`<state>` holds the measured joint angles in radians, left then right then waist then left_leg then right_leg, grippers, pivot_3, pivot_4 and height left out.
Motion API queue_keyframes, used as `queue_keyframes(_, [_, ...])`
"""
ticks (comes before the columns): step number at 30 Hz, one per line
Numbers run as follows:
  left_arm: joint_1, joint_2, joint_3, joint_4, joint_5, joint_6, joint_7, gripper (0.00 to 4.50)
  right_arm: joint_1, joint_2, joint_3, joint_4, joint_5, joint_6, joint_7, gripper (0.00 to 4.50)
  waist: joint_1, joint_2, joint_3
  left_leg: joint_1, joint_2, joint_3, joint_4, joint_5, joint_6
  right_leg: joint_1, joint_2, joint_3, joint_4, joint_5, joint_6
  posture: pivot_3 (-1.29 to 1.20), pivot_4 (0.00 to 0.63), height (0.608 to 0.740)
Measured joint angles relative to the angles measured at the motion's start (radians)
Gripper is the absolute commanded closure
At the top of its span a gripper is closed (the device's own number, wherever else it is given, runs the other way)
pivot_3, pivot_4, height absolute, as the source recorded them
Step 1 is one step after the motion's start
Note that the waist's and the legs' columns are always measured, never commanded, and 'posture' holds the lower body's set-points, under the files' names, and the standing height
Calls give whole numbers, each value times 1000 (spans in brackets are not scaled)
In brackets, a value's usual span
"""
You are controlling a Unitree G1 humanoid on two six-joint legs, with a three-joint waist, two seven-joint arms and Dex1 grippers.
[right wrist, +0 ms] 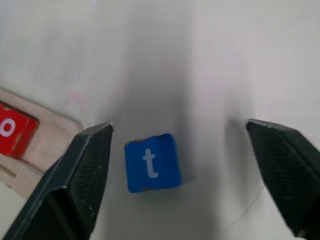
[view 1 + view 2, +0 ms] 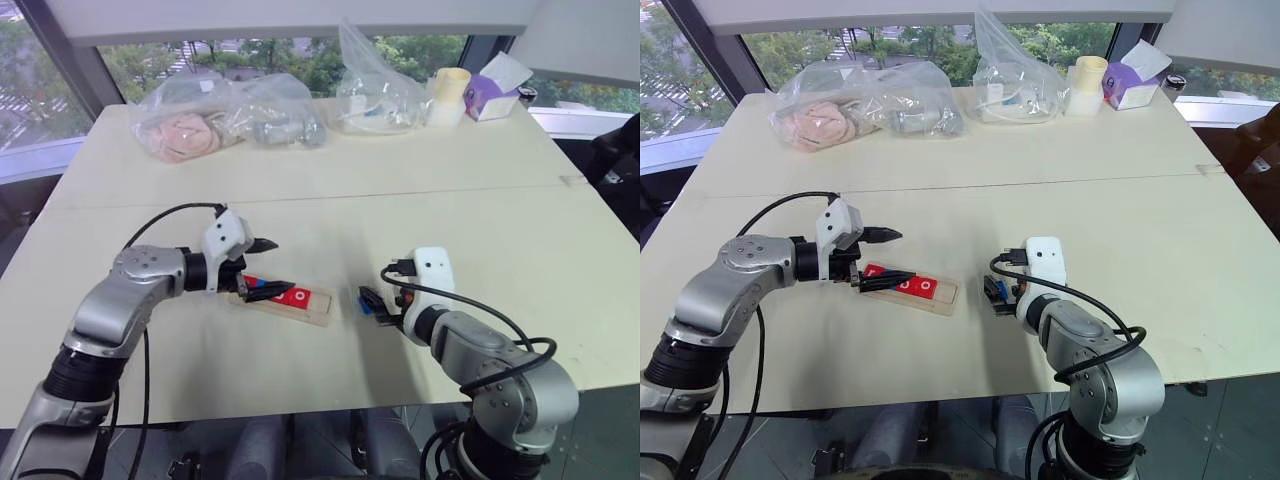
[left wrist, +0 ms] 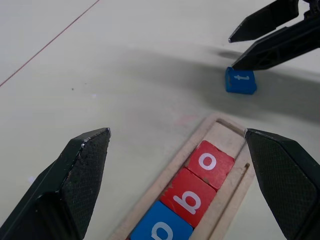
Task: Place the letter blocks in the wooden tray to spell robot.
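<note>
The wooden tray (image 2: 321, 306) lies on the table in front of me, holding letter blocks: a blue o (image 3: 162, 230), a red b (image 3: 191, 199) and a red o (image 3: 208, 163), with its right end bare. My left gripper (image 2: 272, 265) hovers open over the tray's left end, and one finger (image 2: 280, 288) hides the blocks there. A blue t block (image 1: 152, 163) lies flat on the table just right of the tray. My right gripper (image 1: 178, 126) stands open over it, one finger on each side, not touching.
Clear plastic bags (image 2: 225, 118) with soft items, another bag (image 2: 375, 95), a pale cup (image 2: 449, 95) and a purple box (image 2: 495, 92) line the table's far edge. A seam (image 2: 300, 195) crosses the tabletop. The front edge runs close below the arms.
</note>
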<state>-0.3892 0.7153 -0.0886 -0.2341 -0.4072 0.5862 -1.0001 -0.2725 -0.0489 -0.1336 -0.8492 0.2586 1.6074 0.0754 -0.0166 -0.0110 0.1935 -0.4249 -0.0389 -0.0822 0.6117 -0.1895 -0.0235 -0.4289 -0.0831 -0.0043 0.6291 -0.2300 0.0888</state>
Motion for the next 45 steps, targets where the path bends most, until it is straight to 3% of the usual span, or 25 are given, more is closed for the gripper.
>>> queue_keyframes(3, [2,21,7,-10,-20,13,-13,0,-18,-167,-25,4,42,-75,123,101,3,0,0,-1,0,0,0,0,0,1,0,-1,-2,-1,1,0,150,740])
queue_keyframes(7, [3,82,29,-13,-49,22,-74,0,155,-580,24,83,86,-526,521,101,3,0,0,-2,1,3,-3,-2,2,3,0,-3,-11,-2,4,0,150,740])
queue_keyframes(11, [26,187,19,-56,-27,-22,-157,0,227,-664,33,289,113,-917,829,101,-9,-2,1,-1,2,6,-2,-3,4,4,2,-2,-12,0,2,0,150,740])
queue_keyframes(14, [58,280,33,-115,-35,-14,-217,0,207,-735,81,478,58,-1175,981,101,-2,-1,1,-1,2,6,-1,-3,4,4,1,-2,-11,0,1,0,150,740])
queue_keyframes(18, [77,317,83,-187,-105,42,-238,0,82,-734,188,719,-18,-1419,1095,101,1,-1,2,-1,2,6,2,-3,4,5,1,-1,-11,0,4,0,150,740])
queue_keyframes(27, [188,336,173,-267,-161,132,-171,0,-122,-641,335,1058,-114,-1711,1205,101,2,-1,2,-1,2,6,1,-3,4,4,1,-1,-11,3,2,0,150,740])
queue_keyframes(30, [210,349,201,-288,-172,146,-153,0,-170,-627,352,1138,-119,-1768,1236,942,3,-1,2,0,2,6,2,-3,4,5,2,-1,-10,3,2,0,150,740])
queue_keyframes(35, [240,359,211,-297,-173,149,-143,0,-185,-597,359,1200,-117,-1836,1273,3338,2,-1,2,0,2,6,2,-3,4,5,2,-1,-9,3,2,0,150,740])
queue_keyframes(40, [257,364,222,-293,-172,142,-138,0,-171,-603,350,1142,-104,-1754,1253,3363,3,-1,2,1,2,5,1,-3,3,5,2,0,-8,3,2,0,150,740])
queue_keyframes(45, [254,374,212,-276,-160,120,-149,0,-123,-610,324,847,-86,-1456,1122,3363,4,-1,2,1,2,3,2,-3,3,3,1,1,-6,3,2,0,150,740])
